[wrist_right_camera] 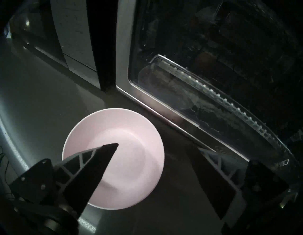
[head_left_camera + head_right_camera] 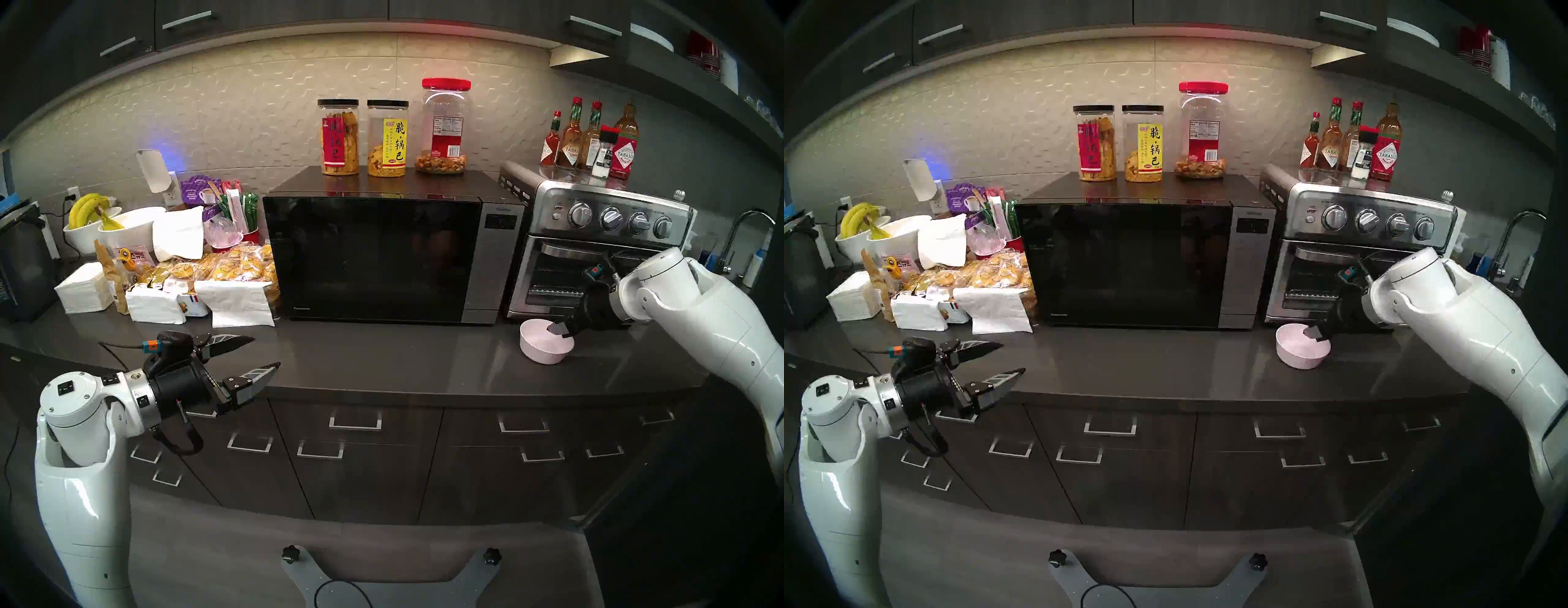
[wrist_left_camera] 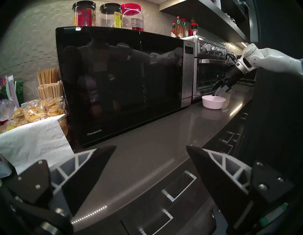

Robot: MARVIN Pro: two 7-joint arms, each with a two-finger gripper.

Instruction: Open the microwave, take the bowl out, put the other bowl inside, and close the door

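Observation:
The microwave [image 2: 373, 254] stands at the middle of the counter with its black glass door [image 3: 118, 82] shut. The pale pink bowl [image 2: 541, 346] sits on the counter in front of the toaster oven. My right gripper [image 2: 562, 331] is open and straddles the bowl's rim. In the right wrist view one fingertip [image 1: 113, 147] is over the inside of the bowl [image 1: 131, 131], the other outside it. My left gripper [image 2: 266, 351] is open and empty over the counter's front edge, left of the microwave. The all-white bowl is hidden.
A steel toaster oven [image 2: 594, 254] stands right of the microwave, with sauce bottles [image 2: 589, 140] on top. Three jars [image 2: 386, 138] stand on the microwave. Snack packs and napkins [image 2: 203, 280] and bowls of bananas [image 2: 102, 220] crowd the counter's left. A tap [image 2: 742, 237] is at the far right.

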